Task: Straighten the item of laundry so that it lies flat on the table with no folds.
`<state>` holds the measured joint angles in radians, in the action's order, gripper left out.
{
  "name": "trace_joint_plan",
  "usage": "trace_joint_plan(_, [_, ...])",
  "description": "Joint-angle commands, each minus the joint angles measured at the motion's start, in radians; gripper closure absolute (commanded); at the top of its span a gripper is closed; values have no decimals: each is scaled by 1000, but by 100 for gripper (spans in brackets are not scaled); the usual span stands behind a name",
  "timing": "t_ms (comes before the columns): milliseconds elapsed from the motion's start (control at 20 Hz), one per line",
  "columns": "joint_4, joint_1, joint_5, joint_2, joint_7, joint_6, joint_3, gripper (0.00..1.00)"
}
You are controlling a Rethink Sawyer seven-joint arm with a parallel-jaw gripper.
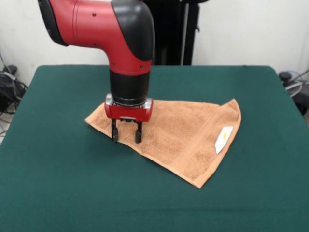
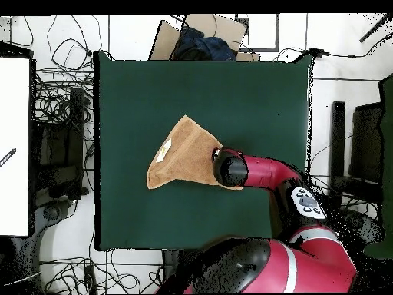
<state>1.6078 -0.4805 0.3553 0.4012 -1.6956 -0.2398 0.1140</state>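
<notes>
The orange-tan towel (image 1: 183, 133) lies near the middle of the dark green table (image 1: 58, 183), folded over into a rough triangle. Its white label (image 1: 223, 138) faces up near the right corner, and one woven band runs beside it. My gripper (image 1: 126, 137) points straight down over the towel's left front edge. It is open, with both fingertips at the cloth's edge and nothing held. In the overhead view the towel (image 2: 183, 154) shows its label (image 2: 162, 154) on the left, and the arm's wrist (image 2: 229, 169) covers the towel's right corner and hides the gripper.
The black pedestal (image 1: 171, 34) stands behind the table's far edge. Cables (image 1: 7, 87) lie on the floor at the left. In the overhead view a cardboard box with dark cloth (image 2: 201, 42) sits past the table's top edge, and a white surface (image 2: 15, 146) stands at the left.
</notes>
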Motion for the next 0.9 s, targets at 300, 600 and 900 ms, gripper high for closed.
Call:
trace_joint_plan(300, [-132, 13, -1, -159, -43, -53, 69, 100])
trace_joint_plan(600, [-108, 17, 5, -152, -70, -18, 57, 100])
trace_joint_plan(900, [-110, 31, 6, -144, -79, -17, 45, 100])
